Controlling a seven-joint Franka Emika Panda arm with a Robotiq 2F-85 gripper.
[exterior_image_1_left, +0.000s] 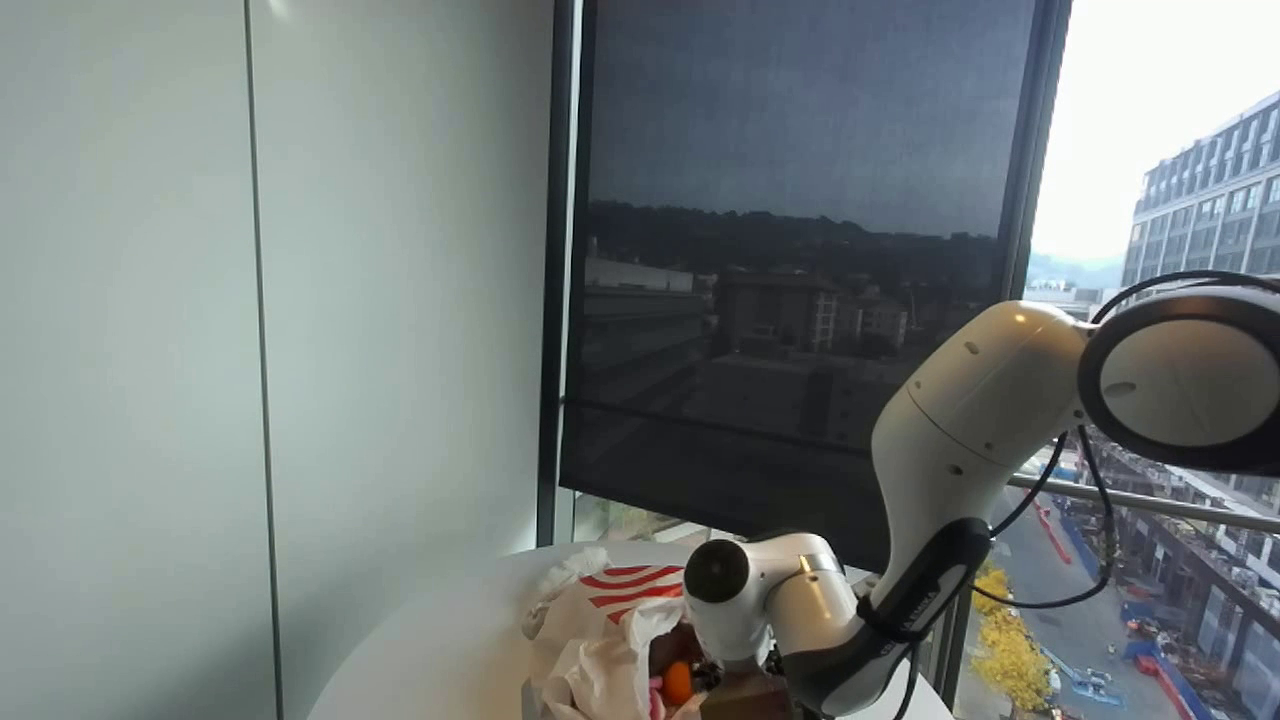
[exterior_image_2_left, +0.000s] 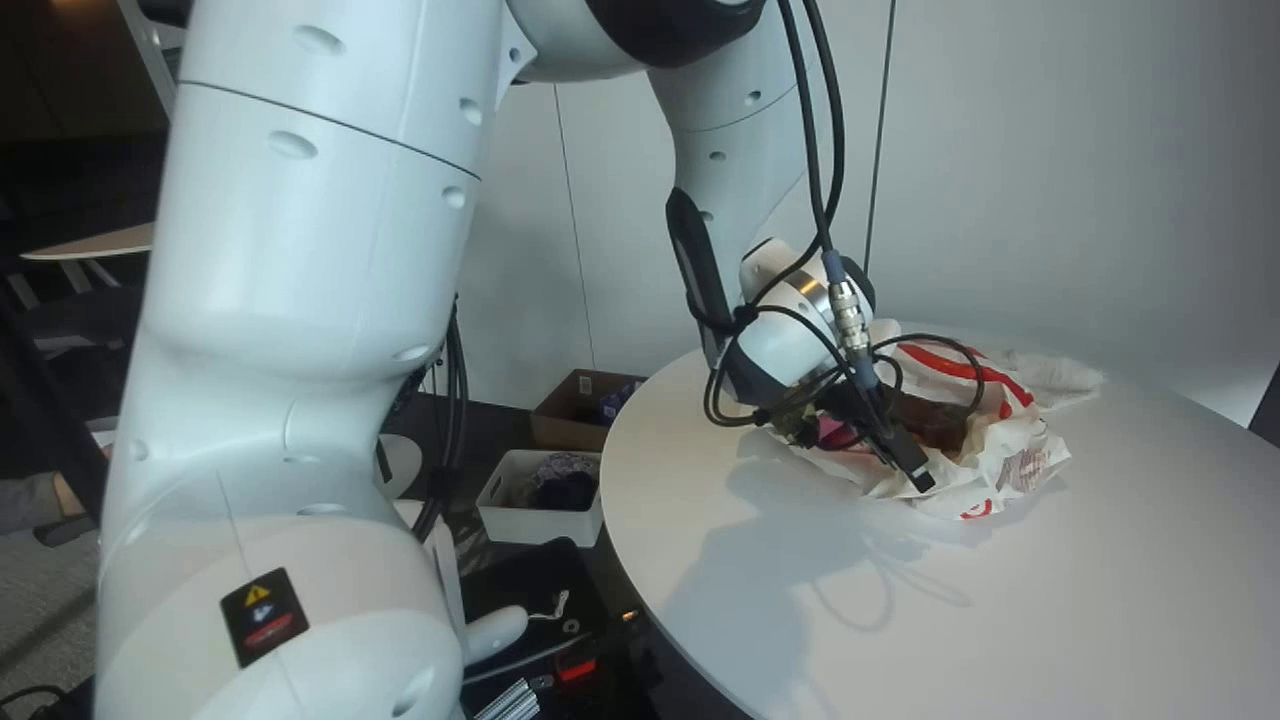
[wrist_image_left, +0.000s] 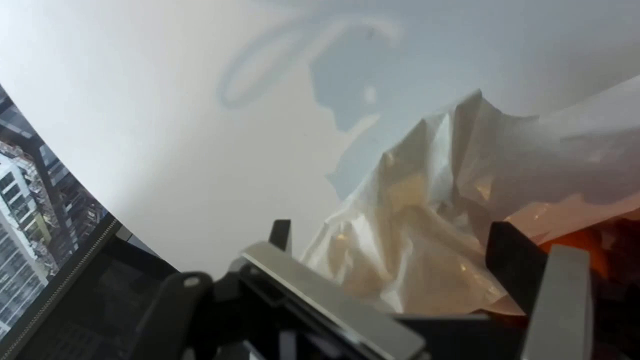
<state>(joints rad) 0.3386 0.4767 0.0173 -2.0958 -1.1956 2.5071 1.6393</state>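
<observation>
The gripper, jaws spread wide at the rim of the white bag, holds nothing; no grip is made yet. The bag, an orange item inside, lies on the surface.

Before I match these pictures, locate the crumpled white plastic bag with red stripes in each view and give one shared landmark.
In an exterior view: crumpled white plastic bag at the bottom edge, slightly left of centre.
In an exterior view: bag right of centre, around mid-height.
In the wrist view: bag mostly in the right half, running off the right edge.
Shared landmark: white round table under the bag in all three.
</observation>
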